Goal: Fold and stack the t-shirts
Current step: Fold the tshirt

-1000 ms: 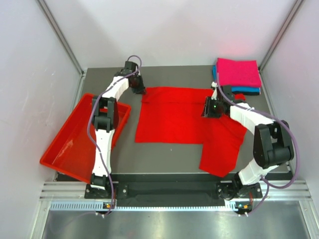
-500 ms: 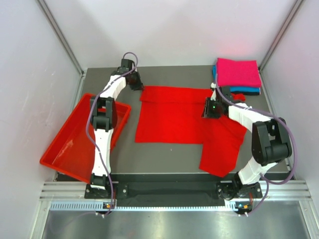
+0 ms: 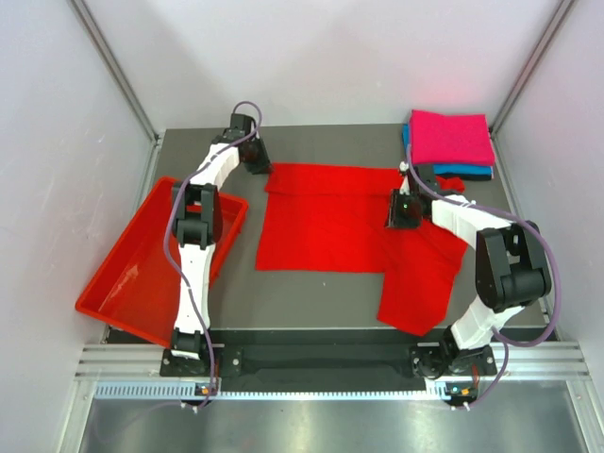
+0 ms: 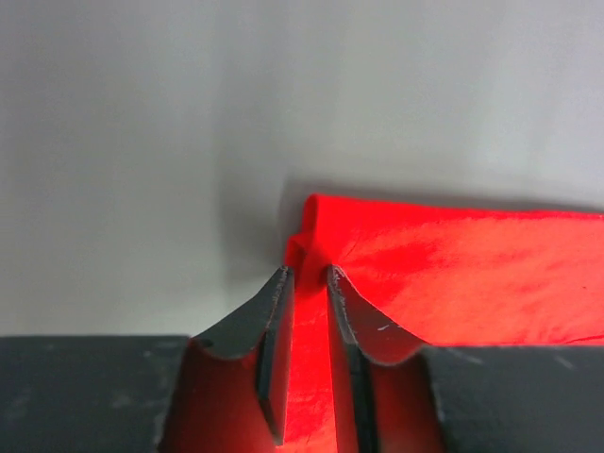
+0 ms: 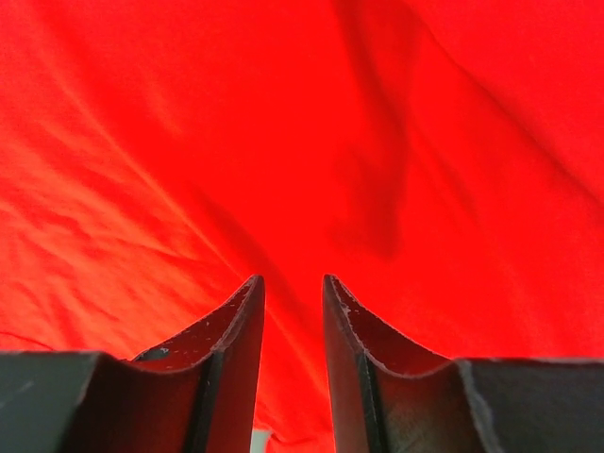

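A: Where is the red shirt (image 3: 321, 222) found, and how is it laid?

B: It is spread flat on the table (image 3: 311, 297), with its long axis run from side to side between the two grippers. One flap on the right is turned toward the near edge. Which end is the neck cannot be told.

A: How are the jaws of the left gripper (image 4: 310, 274) set?

B: They are parted by a narrow slit only. The shirt's far left corner is seen bunched just ahead of the fingertips, and red cloth is seen through the slit, but nothing is seen clamped.

A: And the right gripper (image 5: 293, 281)?

B: Its jaws are parted a little wider, with cloth spread beneath and ahead of them. None of it is pinched.

A: What else is noted?

B: A folded pink shirt (image 3: 451, 137) is stacked on a blue shirt (image 3: 477, 173) beyond the right jaws, and a red tray (image 3: 123, 274) is set well back from the left jaws, on their outer side.
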### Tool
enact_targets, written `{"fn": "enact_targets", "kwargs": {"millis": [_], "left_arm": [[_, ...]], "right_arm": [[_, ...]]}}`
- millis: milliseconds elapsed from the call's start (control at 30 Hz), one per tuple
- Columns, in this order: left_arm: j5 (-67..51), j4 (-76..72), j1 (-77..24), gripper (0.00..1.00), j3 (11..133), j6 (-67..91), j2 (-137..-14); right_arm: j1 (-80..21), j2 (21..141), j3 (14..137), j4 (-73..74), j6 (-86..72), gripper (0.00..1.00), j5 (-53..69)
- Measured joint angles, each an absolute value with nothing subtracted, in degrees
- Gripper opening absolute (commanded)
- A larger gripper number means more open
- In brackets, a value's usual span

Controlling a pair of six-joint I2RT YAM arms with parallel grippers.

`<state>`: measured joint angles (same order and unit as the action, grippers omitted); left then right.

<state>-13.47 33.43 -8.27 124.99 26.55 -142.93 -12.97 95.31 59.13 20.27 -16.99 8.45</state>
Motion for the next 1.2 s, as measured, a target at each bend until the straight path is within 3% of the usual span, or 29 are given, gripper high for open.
{"fn": "enact_targets", "kwargs": {"millis": [233, 433, 633, 933, 1200], "left_arm": [[-10.98, 34.54, -8.71, 0.28, 121.36, 24.47, -135.57], [-10.85, 33.1, -13.26, 0.28, 103.88, 21.5, -117.4], [-10.83, 29.91, -24.6, 0.26, 83.2, 21.02, -102.56], [-10.39, 26.06, -28.08, 0.23, 60.86, 22.63, -99.02], [-5.87, 25.21, -29.36, 0.21, 53.56, 23.24, -94.41]], "right_arm": [[-14.85, 93.95, 58.89, 26.74, -16.97, 0.31, 4.49], [-20.95, 87.66, 54.83, 27.83, -19.75, 0.31, -0.03], [-23.29, 86.41, 49.8, 24.95, -22.44, 0.3, -3.25], [-26.04, 85.36, 44.25, 21.54, -25.65, 0.3, -6.07], [-29.34, 78.39, 37.89, 22.13, -27.75, 0.3, -6.87]]}}
